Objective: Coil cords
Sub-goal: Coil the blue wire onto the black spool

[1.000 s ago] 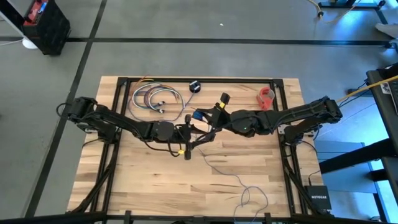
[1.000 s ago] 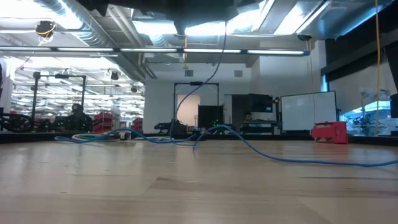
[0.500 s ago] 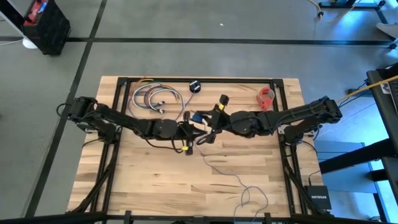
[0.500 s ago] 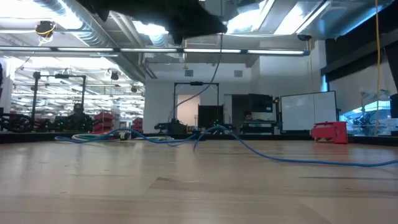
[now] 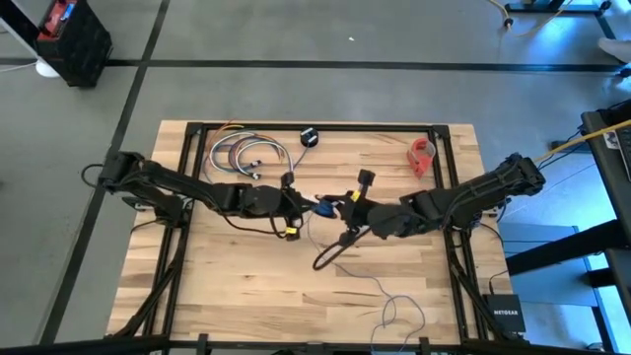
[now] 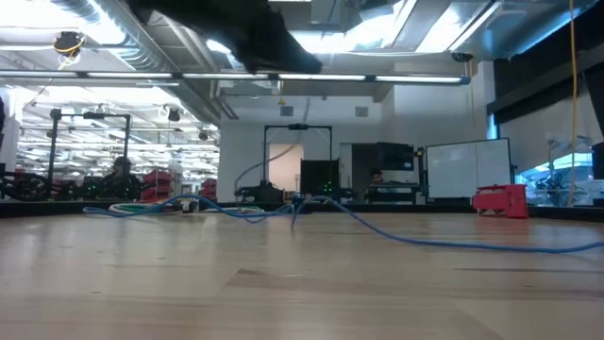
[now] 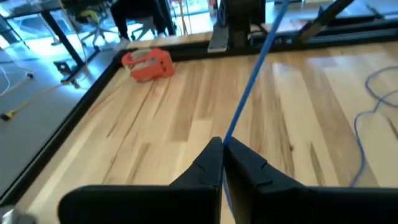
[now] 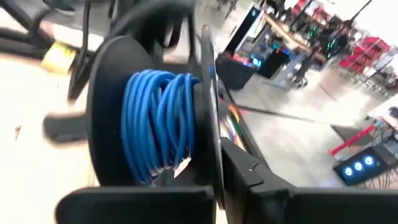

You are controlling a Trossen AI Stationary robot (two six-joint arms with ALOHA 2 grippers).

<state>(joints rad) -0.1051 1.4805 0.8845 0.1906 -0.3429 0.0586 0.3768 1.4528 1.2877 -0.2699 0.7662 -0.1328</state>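
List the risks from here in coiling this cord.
1. The left pincer is shut on the cord, which runs straight and tight from it; a further pull may slip or strain it.
2. The cord's loose tail lies in loops on the table and may knot when drawn onto the spool in the right pincer.

Overhead looks straight down, low level across table [image 5: 246,286], wrists close forward.

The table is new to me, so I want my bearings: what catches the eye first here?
At mid-table the two arms meet: the right gripper holds a black spool wound with blue cord, which the left gripper pinches. A red object sits at the far right edge, multicoloured cables far left.
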